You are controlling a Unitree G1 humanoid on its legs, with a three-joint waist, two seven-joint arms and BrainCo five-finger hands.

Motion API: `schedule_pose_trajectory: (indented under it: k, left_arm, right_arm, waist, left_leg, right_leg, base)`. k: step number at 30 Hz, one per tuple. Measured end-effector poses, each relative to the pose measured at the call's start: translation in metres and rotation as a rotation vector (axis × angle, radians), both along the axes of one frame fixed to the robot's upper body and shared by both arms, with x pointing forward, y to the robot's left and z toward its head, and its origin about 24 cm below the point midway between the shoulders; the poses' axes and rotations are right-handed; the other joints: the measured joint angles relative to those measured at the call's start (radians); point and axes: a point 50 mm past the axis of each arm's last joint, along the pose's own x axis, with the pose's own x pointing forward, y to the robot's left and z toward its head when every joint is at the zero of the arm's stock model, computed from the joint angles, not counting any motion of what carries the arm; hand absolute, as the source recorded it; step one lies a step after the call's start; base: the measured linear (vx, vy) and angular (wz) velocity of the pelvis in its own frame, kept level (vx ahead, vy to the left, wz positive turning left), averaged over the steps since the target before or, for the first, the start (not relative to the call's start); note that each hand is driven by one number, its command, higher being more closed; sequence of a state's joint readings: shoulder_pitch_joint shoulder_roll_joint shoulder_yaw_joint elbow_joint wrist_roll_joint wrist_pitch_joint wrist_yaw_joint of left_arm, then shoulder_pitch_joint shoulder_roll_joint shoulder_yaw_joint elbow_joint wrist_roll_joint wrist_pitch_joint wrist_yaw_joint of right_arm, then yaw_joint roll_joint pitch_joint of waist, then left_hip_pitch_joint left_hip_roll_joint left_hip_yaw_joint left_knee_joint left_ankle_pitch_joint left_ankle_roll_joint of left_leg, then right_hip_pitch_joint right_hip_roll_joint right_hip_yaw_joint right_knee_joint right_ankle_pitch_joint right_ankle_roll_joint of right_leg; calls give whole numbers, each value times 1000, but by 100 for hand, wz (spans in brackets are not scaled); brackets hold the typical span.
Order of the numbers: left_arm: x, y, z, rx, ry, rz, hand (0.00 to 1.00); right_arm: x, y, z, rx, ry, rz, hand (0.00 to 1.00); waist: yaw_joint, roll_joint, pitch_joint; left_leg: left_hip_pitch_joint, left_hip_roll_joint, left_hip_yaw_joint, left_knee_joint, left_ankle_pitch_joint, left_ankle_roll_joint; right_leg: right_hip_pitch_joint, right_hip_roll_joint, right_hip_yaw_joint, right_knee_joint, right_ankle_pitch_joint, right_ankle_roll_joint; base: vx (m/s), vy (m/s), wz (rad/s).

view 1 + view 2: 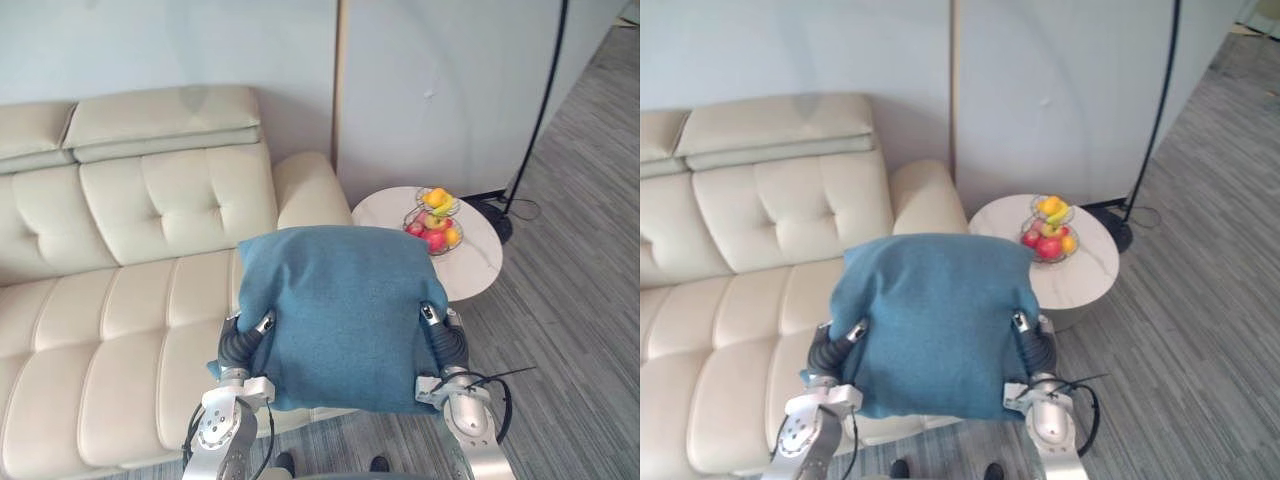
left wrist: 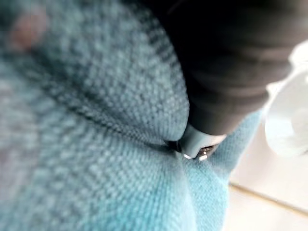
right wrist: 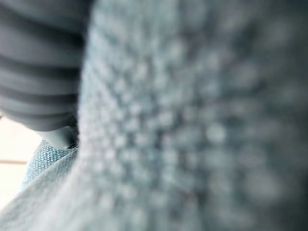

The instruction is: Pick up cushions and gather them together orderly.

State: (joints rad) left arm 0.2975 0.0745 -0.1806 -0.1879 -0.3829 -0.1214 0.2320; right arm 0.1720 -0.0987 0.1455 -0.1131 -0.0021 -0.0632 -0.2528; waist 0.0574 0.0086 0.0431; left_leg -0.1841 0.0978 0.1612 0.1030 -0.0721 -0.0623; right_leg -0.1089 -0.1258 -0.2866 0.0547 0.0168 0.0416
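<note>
No text, label, brand mark, number or sign can be read. The blue cushion [image 1: 340,310] shows plain woven cloth, and nothing legible stands on the cream sofa [image 1: 150,200] or the round white worktop [image 1: 482,258].

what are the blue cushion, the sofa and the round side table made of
Blue cushion: matte woven fabric; the wrist views show a coarse weave. Sofa: cream leather or faux leather, smooth with soft sheen and tufted seams. Round side table: pale smooth top with faint veining, perhaps marble or a stone-look surface.
</note>
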Motion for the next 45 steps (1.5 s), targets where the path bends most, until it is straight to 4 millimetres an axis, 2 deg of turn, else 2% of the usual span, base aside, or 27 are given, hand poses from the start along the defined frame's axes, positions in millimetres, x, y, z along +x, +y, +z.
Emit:
schedule_pose_trajectory:
  k: [2,3,4,5,7,8,10,11,12,13,14,15,18,19,20,21,24,27,28,31,34,35,37,38,39,41,45]
  left_arm:
    - [2,-1,1,-15,-6,0,100]
    - [2,-2,0,-26,-7,5,100]
    - [3,-4,-1,-34,-7,4,100]
    - [6,-5,-1,-34,-10,-3,100]
    - [8,-5,-5,-32,1,-9,100]
    - [9,-5,-8,-31,12,-13,100]
    - [8,-6,-19,-25,59,-18,100]
    - [7,-6,-23,-26,76,-18,100]
    - [6,-9,-31,-23,112,-30,100]
    - [5,-10,-35,-16,128,-52,100]
    - [4,-10,-36,-7,136,-61,100]
    - [4,-8,-37,9,141,-68,100]
    - [4,-2,-38,48,143,-79,100]
    - [4,-4,-38,49,147,-86,100]
    - [7,-6,-35,54,133,-106,100]
    - [7,-7,-36,55,136,-110,100]
    - [7,-9,-34,68,130,-121,100]
    - [8,-12,-29,62,107,-131,100]
    - [7,-12,-26,59,95,-130,100]
    - [-2,-11,-18,47,72,-124,100]
    - [-2,-11,-10,24,26,-114,100]
    - [-1,-11,-8,21,17,-112,100]
    - [-1,-12,-10,14,25,-110,100]
    - [-2,-13,-11,13,28,-109,100]
    - [0,-12,-14,25,39,-112,100]
    - [2,-11,-16,43,49,-119,100]
    - [2,-11,-19,58,62,-129,100]
  right_arm:
    - [4,-1,-3,-9,10,-4,100]
    - [10,-3,-7,-30,26,3,100]
    - [14,-5,-8,-46,29,5,100]
    - [19,-7,-11,-55,43,2,100]
    - [22,-7,-18,-54,69,-8,100]
    - [22,-7,-20,-65,78,-11,100]
    - [20,-9,-31,-86,128,-14,100]
    - [19,-9,-34,-88,142,-15,100]
    - [17,-13,-39,-92,166,-24,100]
    - [14,-18,-42,-91,181,-38,100]
    - [11,-19,-45,-87,194,-43,100]
    - [8,-15,-48,-67,210,-45,100]
    - [8,-10,-49,-46,211,-39,100]
    - [8,-11,-49,-51,212,-41,100]
    - [7,-14,-49,-55,210,-47,100]
    - [4,-16,-50,-57,218,-49,100]
    - [-3,-16,-56,-51,247,-53,100]
    - [-4,-17,-46,-48,207,-61,100]
    - [-9,-17,-39,-40,179,-66,100]
    - [-20,-17,-24,-30,121,-74,100]
    - [-13,-16,-9,-22,44,-67,100]
    - [-11,-15,-8,-16,35,-68,100]
    - [-12,-16,-10,-12,44,-74,100]
    - [-12,-16,-11,-13,50,-75,100]
    - [-11,-15,-18,-7,77,-77,100]
    - [-11,-14,-25,1,108,-84,100]
    - [-13,-13,-29,17,127,-95,100]
  waist:
    - [-3,-8,1]
    - [-2,7,-4]
    - [-4,31,-8]
    - [-22,31,-9]
    - [-22,11,-23]
    - [-30,11,-22]
    - [-43,20,-23]
    - [-43,21,-22]
    - [-52,27,-12]
    - [-55,25,11]
    - [-61,25,15]
    - [-75,13,26]
    - [-74,-33,54]
    - [-81,-29,55]
    - [-95,-49,64]
    - [-94,-26,71]
    - [-98,-34,80]
    - [-97,-29,80]
    - [-78,-18,86]
    - [-50,-14,88]
    - [-32,-13,78]
    - [-18,-1,77]
    - [-12,11,70]
    - [-9,14,68]
    - [-7,-2,68]
    - [-9,-32,64]
    - [-5,-39,60]
  left_leg:
    - [1,34,121,53,-24,28]
    - [3,88,221,136,-16,77]
    - [0,101,245,145,-12,30]
    - [6,72,238,117,-2,18]
    - [40,4,235,-26,30,29]
    - [69,-15,247,-85,36,25]
    - [97,-38,232,-161,136,42]
    - [100,-42,218,-167,136,42]
    - [105,-54,180,-168,140,56]
    - [121,-65,147,-168,144,60]
    - [121,-68,128,-170,142,64]
    - [121,-77,94,-172,144,61]
    - [113,-128,55,-184,144,60]
    - [118,-145,43,-201,140,56]
    - [23,-158,41,46,88,136]
    - [18,-141,20,90,21,102]
    - [9,-156,-60,88,8,90]
    - [-73,-136,-100,214,-59,71]
    - [-103,-111,-99,316,-83,57]
    - [-153,-27,32,559,-87,54]
    - [-203,1,72,629,-107,44]
    - [-203,38,83,622,-137,48]
    - [-172,92,18,440,-118,2]
    - [-152,97,-6,377,-93,-11]
    - [-124,72,-8,330,-74,-33]
    - [-113,47,33,300,-70,-13]
    - [-63,39,99,316,-121,27]
  right_leg:
    - [9,-35,-36,6,-1,0]
    - [8,-48,-57,34,-8,12]
    - [9,-48,-79,58,-19,25]
    - [8,-81,-109,85,-27,35]
    - [12,-128,-149,74,-12,51]
    - [29,-139,-172,56,2,44]
    - [60,-157,-236,67,26,45]
    - [59,-164,-244,88,27,44]
    - [44,-188,-224,172,21,35]
    - [4,-194,-102,278,-37,-11]
    - [-11,-169,-4,305,-93,0]
    - [-20,-105,139,323,-155,43]
    - [-39,-16,243,269,-219,18]
    - [-38,-16,238,255,-228,19]
    - [-58,-49,228,282,-239,20]
    - [-44,-30,225,290,-249,26]
    - [-27,-7,240,293,-266,1]
    - [-18,4,173,288,-268,3]
    - [14,18,153,278,-266,1]
    - [109,42,142,238,-270,-11]
    - [128,31,168,185,-273,-16]
    - [128,38,184,177,-264,-16]
    - [137,38,215,155,-257,-4]
    - [140,37,224,145,-254,2]
    - [146,14,249,126,-241,17]
    - [138,-15,280,71,-187,32]
    - [118,-36,348,111,-126,69]
  base:
    - [-34,87,67]
    - [-19,115,50]
    - [-44,126,75]
    - [-77,173,74]
    - [-107,191,73]
    - [-34,176,96]
    - [10,151,88]
    - [4,144,73]
    - [17,163,74]
    - [8,142,86]
    - [2,49,95]
    - [-10,-23,81]
    - [-25,-95,67]
    - [27,-9,84]
    - [77,-2,76]
    - [90,9,64]
    - [83,-46,61]
    - [95,-36,60]
    - [128,-13,37]
    - [123,-21,25]
    - [129,55,-24]
    - [90,108,-37]
    - [124,148,-39]
    - [127,175,-30]
    - [123,211,-29]
    - [165,278,-34]
    - [114,213,-56]
